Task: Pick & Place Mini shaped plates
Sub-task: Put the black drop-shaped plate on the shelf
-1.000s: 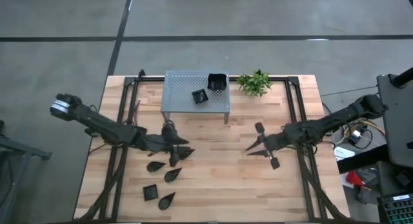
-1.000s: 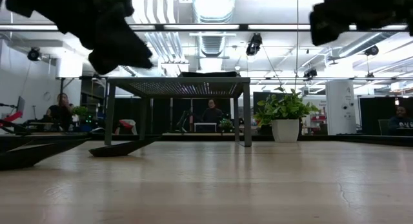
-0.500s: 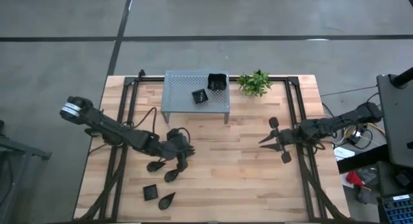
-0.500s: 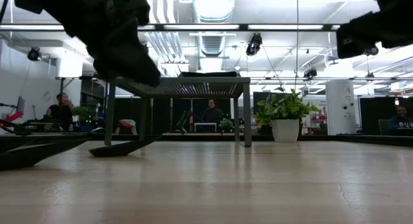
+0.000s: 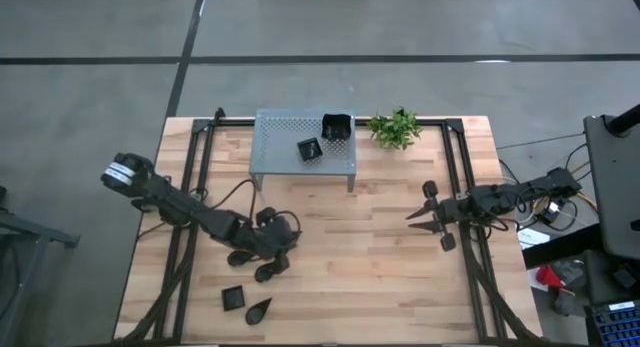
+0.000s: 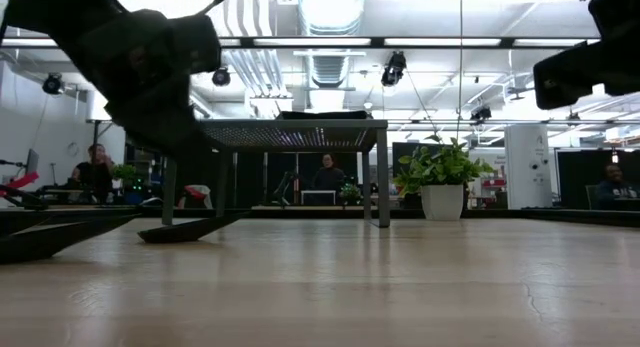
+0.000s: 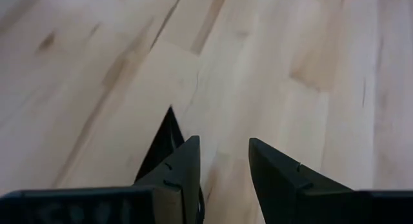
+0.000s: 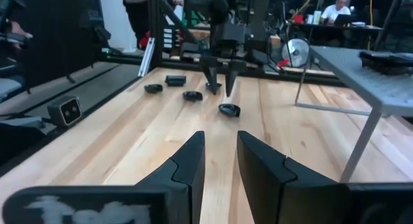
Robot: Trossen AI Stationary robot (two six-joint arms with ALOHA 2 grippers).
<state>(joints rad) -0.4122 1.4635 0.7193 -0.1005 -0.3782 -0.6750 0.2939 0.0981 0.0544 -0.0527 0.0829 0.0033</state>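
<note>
Five glossy black mini plates lie flat on the near left of the table: four leaves and a small square [image 5: 232,297]. Two square plates [image 5: 309,149] [image 5: 337,128] rest on the grey perforated shelf [image 5: 275,137]. My left gripper [image 5: 277,249] [image 7: 224,153] is open and points down over the leaves, above the table. One leaf's pointed tip [image 7: 166,141] shows beside a finger, outside the gap. My right gripper [image 5: 413,222] [image 8: 221,141] is open and empty over the table's right half.
The shelf stands on legs at the far middle of the table, with a small green plant [image 5: 394,128] to its right. Black frame rails [image 5: 190,187] run along both sides of the table. Bare wood [image 5: 345,257] lies between the two grippers. People sit in the room beyond the table.
My left gripper has come down and shifted slightly toward the near edge, over the leaf plates. My right gripper has drawn back toward the table's right edge. No plate has moved.
</note>
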